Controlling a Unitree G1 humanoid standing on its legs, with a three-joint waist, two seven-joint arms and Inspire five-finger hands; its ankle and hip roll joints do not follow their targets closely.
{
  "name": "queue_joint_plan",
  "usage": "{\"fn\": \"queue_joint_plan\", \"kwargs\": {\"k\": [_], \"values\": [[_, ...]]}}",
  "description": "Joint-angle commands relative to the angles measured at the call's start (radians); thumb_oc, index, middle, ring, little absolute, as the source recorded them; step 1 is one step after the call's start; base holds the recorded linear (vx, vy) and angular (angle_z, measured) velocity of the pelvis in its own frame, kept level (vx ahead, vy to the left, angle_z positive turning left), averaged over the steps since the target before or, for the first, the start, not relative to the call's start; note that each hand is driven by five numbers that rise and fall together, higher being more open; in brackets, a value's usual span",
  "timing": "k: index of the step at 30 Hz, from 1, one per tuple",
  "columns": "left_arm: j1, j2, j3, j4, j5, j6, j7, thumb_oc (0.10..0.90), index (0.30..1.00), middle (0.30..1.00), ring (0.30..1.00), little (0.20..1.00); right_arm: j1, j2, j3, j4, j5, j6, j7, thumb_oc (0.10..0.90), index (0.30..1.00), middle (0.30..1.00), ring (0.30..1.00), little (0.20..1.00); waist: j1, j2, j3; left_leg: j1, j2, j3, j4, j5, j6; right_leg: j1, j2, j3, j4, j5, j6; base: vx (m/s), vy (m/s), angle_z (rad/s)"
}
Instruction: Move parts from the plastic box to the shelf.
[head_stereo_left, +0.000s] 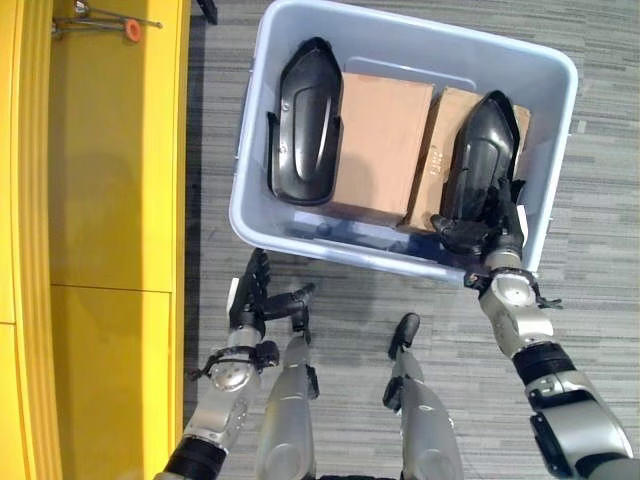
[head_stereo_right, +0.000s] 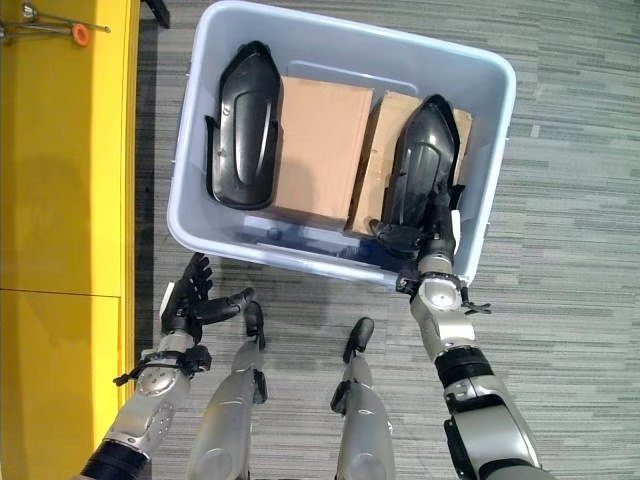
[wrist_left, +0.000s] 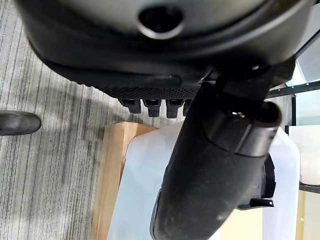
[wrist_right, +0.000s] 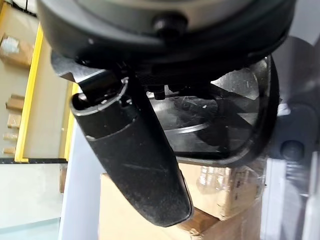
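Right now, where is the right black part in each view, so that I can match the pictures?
Left eye view: right part at the right side of the box, leaning on a carton.
Right eye view: same place.
Right wrist view: glossy black shell against the carton.
Left wrist view: a black piece; which part, I cannot tell.
Landmark: the carton.

Even, bright overhead light falls on the grey carpet (head_stereo_left: 600, 150), soft shadows pooling under the plastic box (head_stereo_left: 262, 215), pale glare streaking the glossy black parts (head_stereo_left: 305, 110), while both wrist views blur at close range.
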Motion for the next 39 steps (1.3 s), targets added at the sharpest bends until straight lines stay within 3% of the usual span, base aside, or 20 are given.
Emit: {"fn": "queue_joint_plan", "kwargs": {"k": [1,19,24,27,30,39], "values": [[0.018,0.064,0.035,-0.107,0.000,-0.073,0.007,0.900,1.000,1.000,1.000,1.000,-0.103,-0.029,0.032,-0.017,-0.040,-0.035,0.011,0.900,1.000,1.000,1.000,1.000,0.013,-0.076,-0.014,0.067,0.057,-0.001,0.067,-0.109,-0.045,-0.015,-0.077,0.006,0.086,-0.017,0.058,0.00,-0.002,0.05],[0.005,0.081,0.016,-0.103,-0.034,-0.083,0.008,0.900,1.000,1.000,1.000,1.000,-0.362,-0.082,0.080,0.105,0.010,-0.033,-0.010,0.900,1.000,1.000,1.000,1.000,0.034,-0.074,-0.014,0.056,0.050,-0.007,0.049,-0.097,-0.044,-0.027,-0.074,0.003,0.082,-0.013,0.057,0.00,0.000,0.01],[0.000,0.079,0.020,-0.100,-0.038,-0.083,0.015,0.900,1.000,1.000,1.000,1.000,-0.373,-0.085,0.088,0.040,0.020,-0.048,-0.020,0.900,1.000,1.000,1.000,1.000,0.031,-0.080,-0.014,0.056,0.049,-0.007,0.048,-0.098,-0.043,-0.031,-0.073,0.006,0.083,-0.013,0.055,0.00,0.000,0.00],[0.005,0.074,0.034,-0.097,-0.036,-0.077,0.022,0.900,1.000,1.000,1.000,1.000,-0.281,-0.068,0.074,-0.139,0.015,-0.079,-0.022,0.900,1.000,1.000,1.000,1.000,0.014,-0.092,-0.014,0.055,0.048,-0.005,0.049,-0.100,-0.041,-0.035,-0.072,0.012,0.083,-0.012,0.055,0.00,0.000,0.00],[0.027,0.068,0.070,-0.116,-0.008,-0.075,0.030,0.900,1.000,1.000,1.000,1.000,-0.070,-0.081,0.021,-0.416,-0.174,-0.088,-0.036,0.900,1.000,1.000,1.000,1.000,-0.010,-0.102,-0.014,0.057,0.050,-0.003,0.053,-0.108,-0.039,-0.035,-0.070,0.013,0.084,-0.015,0.056,0.00,0.000,0.00],[0.062,0.074,0.120,-0.142,0.033,-0.077,0.038,0.900,1.000,1.000,1.000,1.000,0.155,-0.085,-0.088,-0.631,-0.323,-0.102,-0.040,0.900,1.000,1.000,1.000,1.000,-0.034,-0.109,-0.014,0.054,0.053,0.001,0.061,-0.113,-0.038,-0.037,-0.069,0.017,0.087,-0.018,0.059,0.00,0.000,0.00]]}}
